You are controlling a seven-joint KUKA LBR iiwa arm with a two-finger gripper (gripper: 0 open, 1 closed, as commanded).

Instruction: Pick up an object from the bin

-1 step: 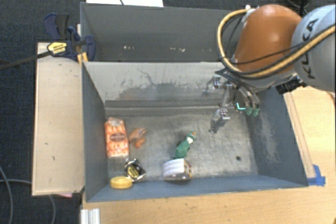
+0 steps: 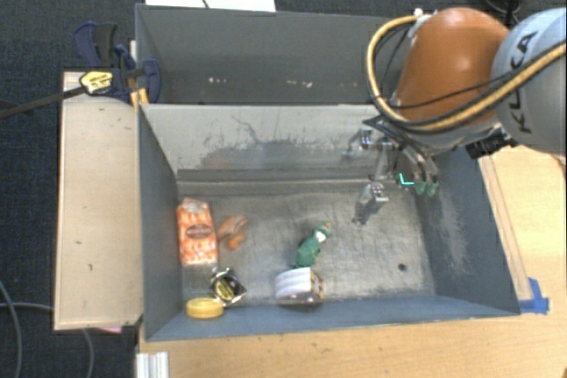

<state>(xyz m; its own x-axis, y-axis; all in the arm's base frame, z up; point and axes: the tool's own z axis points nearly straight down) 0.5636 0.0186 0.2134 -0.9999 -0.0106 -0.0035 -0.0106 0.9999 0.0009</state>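
1. The pincer [image 2: 373, 205] is seen over bare floor in the right half of the bin [image 2: 266, 137], near the back wall.
2. Whether the pincer is apart or together cannot be told.
3. A small green bottle [image 2: 310, 249] is found nearest, lying tilted towards the bin's front, apart from the pincer.
4. A white roll [image 2: 296, 283] lies just in front of the bottle; an orange packet [image 2: 197, 233] is set at the left wall.
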